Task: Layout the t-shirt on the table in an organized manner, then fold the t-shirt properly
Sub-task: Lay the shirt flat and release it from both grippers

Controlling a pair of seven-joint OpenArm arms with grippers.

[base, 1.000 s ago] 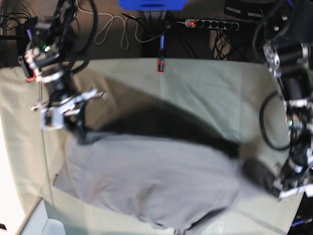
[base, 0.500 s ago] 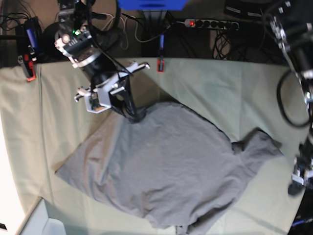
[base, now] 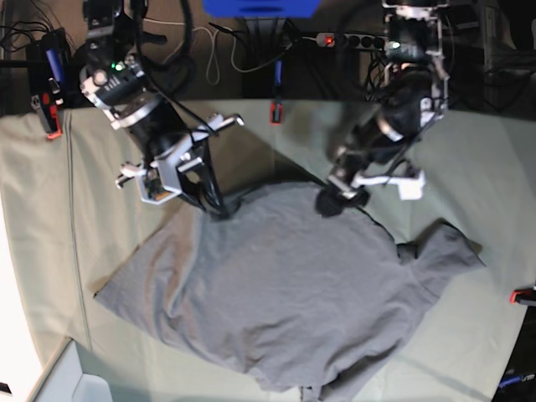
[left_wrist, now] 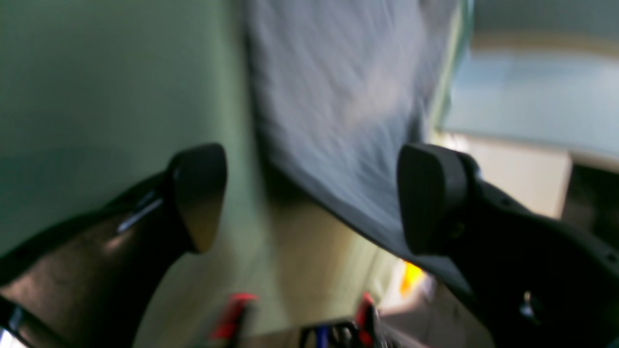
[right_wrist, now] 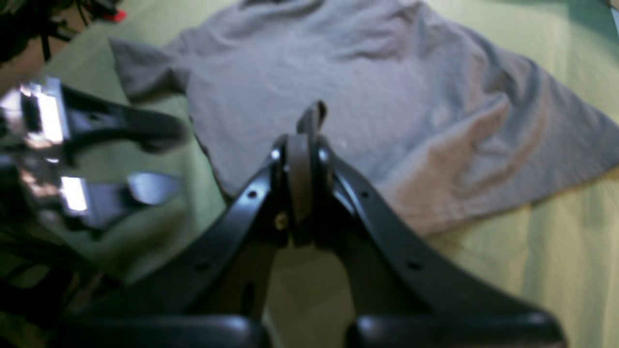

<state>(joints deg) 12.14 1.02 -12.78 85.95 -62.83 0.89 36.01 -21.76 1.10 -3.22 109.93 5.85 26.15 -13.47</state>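
Note:
The dark grey t-shirt point(base: 285, 285) lies spread on the pale green table point(base: 75, 218), with a sleeve point(base: 448, 247) pointing right. My right gripper point(base: 219, 208) is at the shirt's far left edge. In the right wrist view this gripper point(right_wrist: 302, 145) is shut on a small pinch of the t-shirt point(right_wrist: 377, 87). My left gripper point(base: 335, 201) hovers at the shirt's far edge. In the blurred left wrist view it point(left_wrist: 314, 198) is open, with the t-shirt point(left_wrist: 338, 96) edge between its fingers point(left_wrist: 198, 193) and nothing held.
Red clamps point(base: 274, 111) point(base: 52, 126) point(base: 523, 295) sit on the table edges. A power strip point(base: 360, 40) and cables lie behind the table. A white box point(base: 75, 377) stands at the near left corner.
My left arm swung from the table's right edge to the shirt's far edge. The shirt, lifted and blurred a second ago, now lies mostly flat. My right gripper shifted slightly, still holding it.

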